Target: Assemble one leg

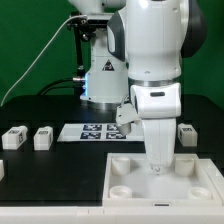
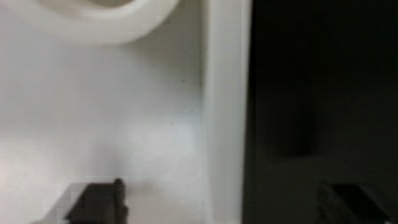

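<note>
on the exterior view's clock face, one leg point(image 1: 12, 137) and a second leg point(image 1: 42, 137) lie at nine, a third leg point(image 1: 186, 132) near three; your gripper point(image 1: 155, 168) hangs low over the panel point(image 1: 130, 188) at five, fingers point(image 2: 98, 203) apart, empty; closing here would likely pinch the panel's edge, not a leg; its socket point(image 2: 98, 20) looks empty.
</note>
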You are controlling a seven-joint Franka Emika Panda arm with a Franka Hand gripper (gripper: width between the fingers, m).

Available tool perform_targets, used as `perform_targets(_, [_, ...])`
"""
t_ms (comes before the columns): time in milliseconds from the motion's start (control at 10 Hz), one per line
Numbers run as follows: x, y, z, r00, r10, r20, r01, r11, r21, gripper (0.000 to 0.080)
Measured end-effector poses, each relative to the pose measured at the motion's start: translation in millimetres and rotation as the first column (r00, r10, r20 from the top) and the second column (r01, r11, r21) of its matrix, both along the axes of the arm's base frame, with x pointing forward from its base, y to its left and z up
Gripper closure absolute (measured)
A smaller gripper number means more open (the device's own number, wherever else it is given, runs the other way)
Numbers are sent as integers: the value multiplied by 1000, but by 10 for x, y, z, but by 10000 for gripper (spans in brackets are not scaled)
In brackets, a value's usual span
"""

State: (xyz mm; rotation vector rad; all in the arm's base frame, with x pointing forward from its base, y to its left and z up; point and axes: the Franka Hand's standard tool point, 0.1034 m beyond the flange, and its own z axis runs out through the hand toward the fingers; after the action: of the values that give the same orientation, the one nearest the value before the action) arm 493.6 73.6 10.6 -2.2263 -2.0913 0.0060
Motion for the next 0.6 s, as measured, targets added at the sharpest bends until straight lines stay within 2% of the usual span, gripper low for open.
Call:
perform_targets(100, [5, 3, 8, 1000, -2, 2, 2, 1000, 0, 214])
perform_targets(200, [8, 2, 12, 1000, -2, 2, 2, 1000, 0, 163])
perform_targets(400, [4, 5, 30, 1000, -16, 2, 16, 1000, -2, 152])
perform_targets(600, [-35, 43, 214, 998, -66, 21, 67, 998, -17, 151])
